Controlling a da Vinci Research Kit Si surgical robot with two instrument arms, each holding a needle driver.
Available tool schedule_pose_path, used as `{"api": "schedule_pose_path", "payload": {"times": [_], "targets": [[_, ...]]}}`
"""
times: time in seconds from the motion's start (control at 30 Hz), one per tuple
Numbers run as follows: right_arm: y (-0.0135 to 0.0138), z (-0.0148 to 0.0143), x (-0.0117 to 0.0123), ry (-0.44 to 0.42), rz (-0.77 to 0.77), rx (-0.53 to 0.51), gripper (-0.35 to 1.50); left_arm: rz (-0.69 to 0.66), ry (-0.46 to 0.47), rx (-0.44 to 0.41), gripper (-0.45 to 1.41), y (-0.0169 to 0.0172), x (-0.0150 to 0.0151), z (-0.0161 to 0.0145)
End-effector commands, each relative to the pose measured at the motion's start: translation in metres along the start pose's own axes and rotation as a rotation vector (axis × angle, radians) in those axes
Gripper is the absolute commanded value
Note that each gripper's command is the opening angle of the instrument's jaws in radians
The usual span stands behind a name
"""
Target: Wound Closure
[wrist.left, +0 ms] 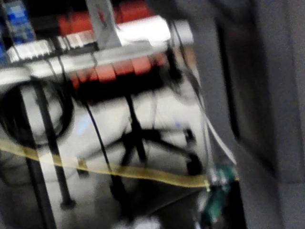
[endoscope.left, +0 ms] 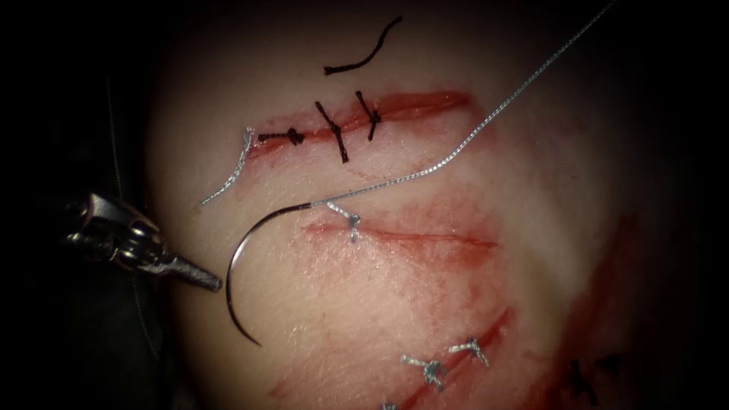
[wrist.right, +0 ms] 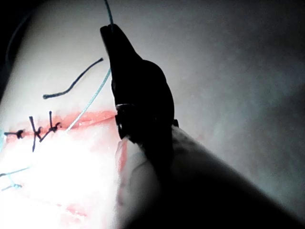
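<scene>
Left claw (endoscope.left: 205, 279) closed, empty, just left of the needle (endoscope.left: 241, 262). Needle lies free on the tissue (endoscope.left: 364, 304), left of the cut (endoscope.left: 425, 238). Right claw (wrist.right: 110, 33) closed on the thread (endoscope.left: 486, 125).

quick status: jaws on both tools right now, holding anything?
Left tool: shut, holding nothing; the needle lies free on the tissue beside its tip.
Right tool: shut on the thread.
</scene>
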Motion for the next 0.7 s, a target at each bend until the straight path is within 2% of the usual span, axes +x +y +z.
{"api": "schedule_pose_path", "payload": {"times": [0.03, 0.2, 0.43, 0.6, 0.7], "targets": [[-0.0010, 0.0009, -0.0008, -0.002, 0.001, 0.008, -0.35, -0.021, 0.021, -0.006, 0.31, 0.0000, 0.0004, 0.0008], [-0.0015, 0.0008, -0.0016, -0.010, 0.016, 0.034, -0.35, -0.050, 0.072, 0.003, 0.29, 0.0003, 0.0009, 0.0010], [-0.0016, 0.0009, -0.0019, -0.018, 0.013, 0.033, -0.35, -0.055, 0.112, 0.042, 0.24, 0.0000, 0.0014, 0.0034], [-0.0016, 0.0008, -0.0018, -0.019, 0.014, 0.034, -0.35, -0.049, 0.102, 0.079, 0.26, -0.0015, 0.0018, 0.0053], [-0.0016, 0.0008, -0.0018, -0.019, 0.014, 0.035, -0.35, -0.022, 0.090, 0.079, 0.31, -0.0020, 0.0021, 0.0045]]}}
